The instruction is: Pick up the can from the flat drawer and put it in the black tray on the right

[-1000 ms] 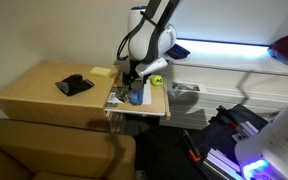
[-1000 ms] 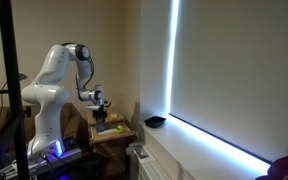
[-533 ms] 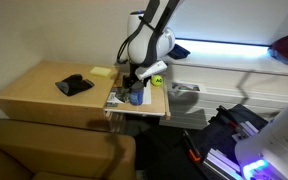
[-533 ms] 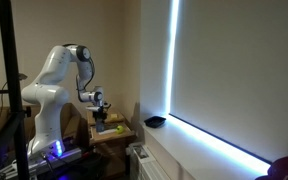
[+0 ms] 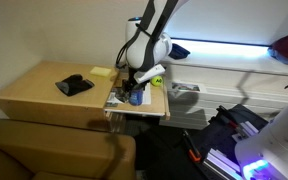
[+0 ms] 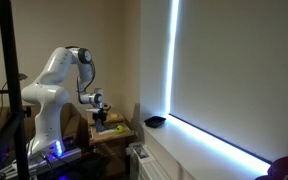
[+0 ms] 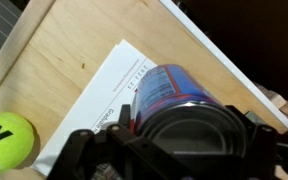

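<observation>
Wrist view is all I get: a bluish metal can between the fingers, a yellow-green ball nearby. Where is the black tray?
Observer: The small shallow black tray sits on the pale windowsill ledge, apart from the light-wood flat drawer.
Operator: What borders the drawer?
Observer: A larger tan tabletop, carrying a flat black pouch.
Operator: Other things?
Observer: A dark red baseball cap, at the frame edge, far from the drawer.
</observation>
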